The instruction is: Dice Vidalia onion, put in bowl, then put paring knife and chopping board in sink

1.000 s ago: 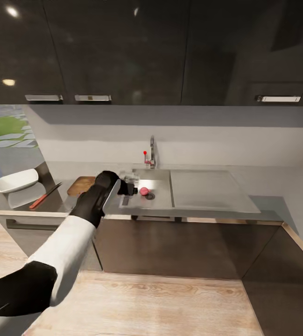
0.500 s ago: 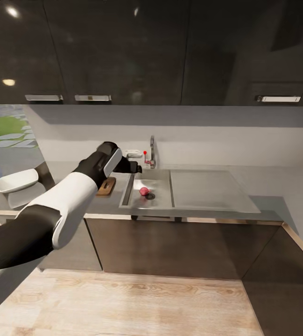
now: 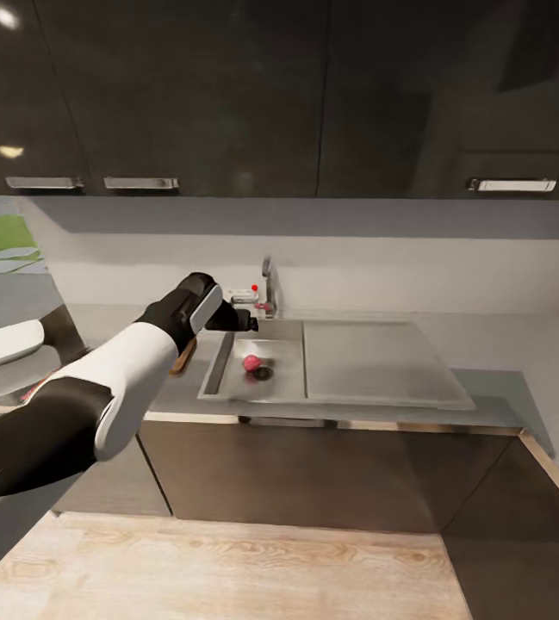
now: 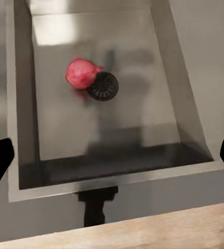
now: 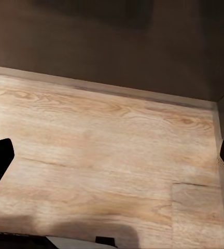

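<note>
Bowl [image 3: 3, 343]: white, at the counter [image 3: 503, 344] far left.
Left end effector [image 3: 246, 320]: spread wide, empty, over the sink's [image 3: 253, 392] front part.
Onion [image 4: 81, 73]: touching the drain; descend centred, close gently.
Right end effector [image 5: 112, 155]: spread, above floor.

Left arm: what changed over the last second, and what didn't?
The left gripper rose from low over the sink's front edge to hover high above the front part of the basin. It is open and took hold of nothing. The head camera panned slightly, so the scene shifted in frame. The onion stayed beside the drain in the sink; the chopping board and bowl stayed on the countertop.
</note>
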Available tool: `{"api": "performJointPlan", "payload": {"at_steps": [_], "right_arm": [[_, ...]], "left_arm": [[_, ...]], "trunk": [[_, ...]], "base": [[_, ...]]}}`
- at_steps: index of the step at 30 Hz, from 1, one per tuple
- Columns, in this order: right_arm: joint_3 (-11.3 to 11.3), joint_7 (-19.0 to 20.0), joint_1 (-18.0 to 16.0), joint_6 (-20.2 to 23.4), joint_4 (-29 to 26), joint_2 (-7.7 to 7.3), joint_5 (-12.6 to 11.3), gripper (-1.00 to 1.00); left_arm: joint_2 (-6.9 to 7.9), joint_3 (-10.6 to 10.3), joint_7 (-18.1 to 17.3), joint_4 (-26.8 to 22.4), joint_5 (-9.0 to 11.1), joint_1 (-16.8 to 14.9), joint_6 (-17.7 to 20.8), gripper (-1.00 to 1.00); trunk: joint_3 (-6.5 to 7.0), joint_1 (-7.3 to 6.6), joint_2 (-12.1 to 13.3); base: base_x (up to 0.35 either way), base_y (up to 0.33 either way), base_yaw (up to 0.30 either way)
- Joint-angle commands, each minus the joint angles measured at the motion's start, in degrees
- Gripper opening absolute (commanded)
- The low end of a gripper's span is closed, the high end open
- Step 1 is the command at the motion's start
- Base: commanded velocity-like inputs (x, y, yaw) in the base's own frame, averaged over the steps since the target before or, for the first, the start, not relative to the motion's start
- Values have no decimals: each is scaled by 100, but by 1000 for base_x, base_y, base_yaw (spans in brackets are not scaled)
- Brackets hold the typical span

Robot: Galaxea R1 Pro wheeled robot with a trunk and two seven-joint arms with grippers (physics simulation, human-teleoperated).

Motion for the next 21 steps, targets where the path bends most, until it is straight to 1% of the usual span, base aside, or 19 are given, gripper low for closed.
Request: {"api": "performJointPlan", "payload": {"at_steps": [1,5,9,11,14,16,19,20,21], "right_arm": [[-27,-30,0,-6,-8,6,62,100],[-27,-32,0,-6,-8,7,61,100],[-28,-32,0,40,36,1,56,100],[-32,-30,0,62,322,-7,58,100],[-42,-32,0,14,1086,-41,63,100],[-36,-32,0,-31,1256,-48,62,100],[-24,-36,0,-248,1389,-42,61,100],[-22,-41,0,-389,1426,-39,61,100],[-20,-49,0,-633,1519,-35,61,100]], "left_arm": [[0,-49,23,8,51,-3,14,100],[3,-52,23,81,52,6,11,100],[24,-55,30,267,46,11,-60,100],[37,-56,31,306,41,35,-156,100],[44,-56,43,324,30,136,-226,100],[45,-56,49,324,28,158,-235,100],[46,-56,55,326,26,177,-242,100],[46,-56,57,329,26,181,-243,100],[46,-56,62,331,26,192,-244,100]], "trunk": [[-11,6,-11],[-11,6,-11],[-11,6,-11],[-11,6,-11],[-11,6,-11],[-11,6,-11],[-11,6,-11],[-11,6,-11],[-11,6,-11]], "base": [[258,-216,0],[265,-192,0],[286,-49,0],[290,-13,0],[216,-4,0],[85,-1,0],[37,-1,0],[16,0,0],[8,0,0]]}}
